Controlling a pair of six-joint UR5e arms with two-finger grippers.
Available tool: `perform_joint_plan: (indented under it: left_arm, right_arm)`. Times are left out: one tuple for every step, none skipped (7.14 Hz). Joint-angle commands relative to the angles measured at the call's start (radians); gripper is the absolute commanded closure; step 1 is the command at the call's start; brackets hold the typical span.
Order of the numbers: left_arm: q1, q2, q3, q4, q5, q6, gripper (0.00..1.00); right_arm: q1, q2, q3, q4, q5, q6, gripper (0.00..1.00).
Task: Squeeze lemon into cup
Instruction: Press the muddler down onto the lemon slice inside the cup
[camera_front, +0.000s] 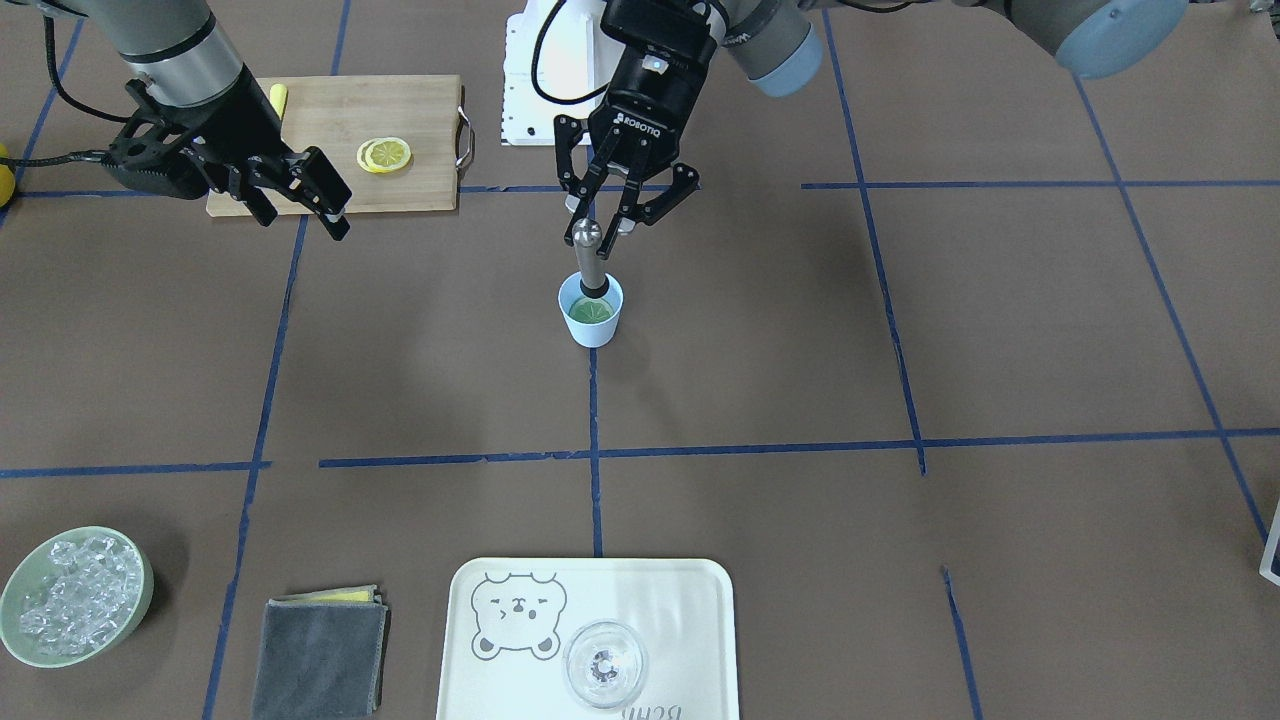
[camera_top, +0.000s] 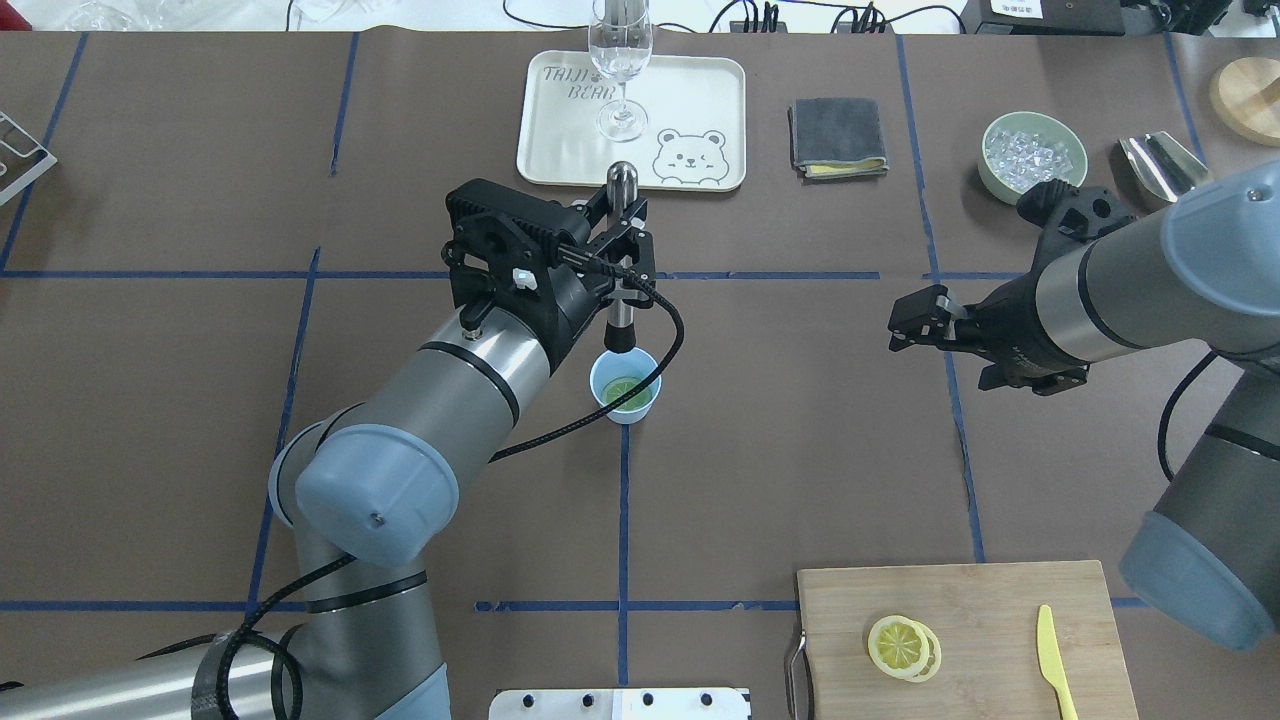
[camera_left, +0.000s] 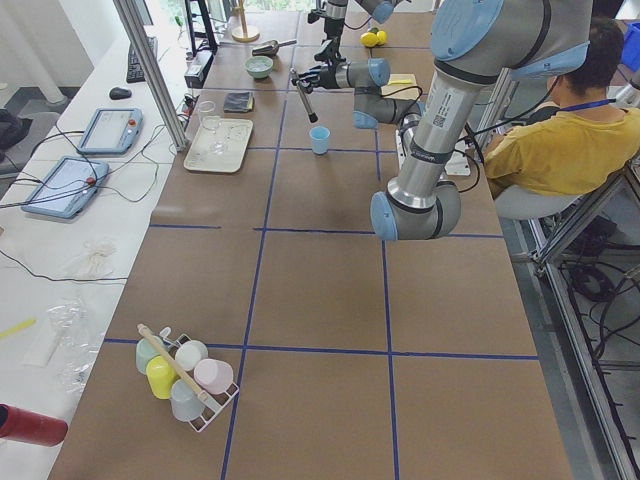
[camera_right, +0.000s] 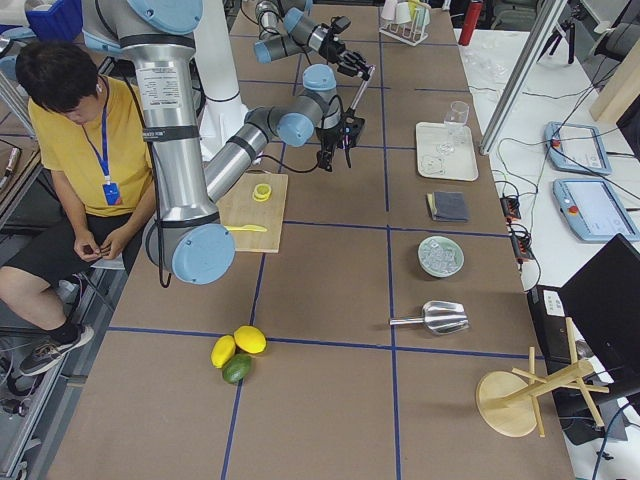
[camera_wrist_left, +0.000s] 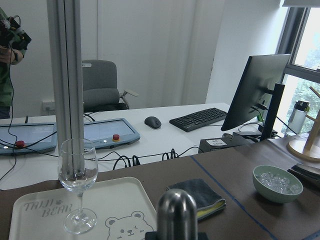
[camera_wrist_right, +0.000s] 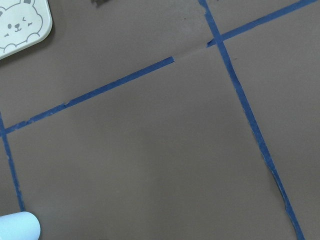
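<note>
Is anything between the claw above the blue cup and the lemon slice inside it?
Only its own tool: the left claw grips a metal muddler whose dark tip points down into the cup at the lemon slice. Nothing else shows between.

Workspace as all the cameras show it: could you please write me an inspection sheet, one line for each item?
Surface: brown paper table with blue tape lines; no spill seen.
Job's things: light-blue cup upright, mid-table; lemon slice lying inside it.
Clutter: cutting board with two more slices and a yellow knife; tray with a glass; ice bowl; grey cloth.
Grippers: left gripper shut on a metal muddler, its tip at the cup's mouth; right gripper open, holding nothing, away from the cup.
Cables: left wrist cable loops high above the cup.
Surroundings: seated person beside the robot.
</note>
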Motion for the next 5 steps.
perform_joint_plan:
  left_arm:
    - [0.027,-0.015,0.062,-0.009,0.078,-0.001,1.0]
    - [0.027,-0.014,0.071,-0.015,0.078,-0.001,1.0]
    - [0.027,-0.02,0.091,-0.017,0.078,-0.001,1.0]
    - [0.042,-0.023,0.111,-0.017,0.08,-0.001,1.0]
    - [0.059,-0.026,0.117,-0.027,0.08,-0.001,1.0]
  right_arm:
    - [-0.001,-0.003,-0.003,0.002,0.0,0.0,0.0]
    - [-0.002,-0.008,-0.003,0.002,-0.001,0.0,0.0]
    - [-0.002,-0.008,-0.003,0.002,-0.001,0.0,0.0]
    - [-0.004,-0.008,-0.004,0.002,-0.001,0.0,0.0]
    - [-0.005,-0.005,-0.006,0.002,-0.001,0.0,0.0]
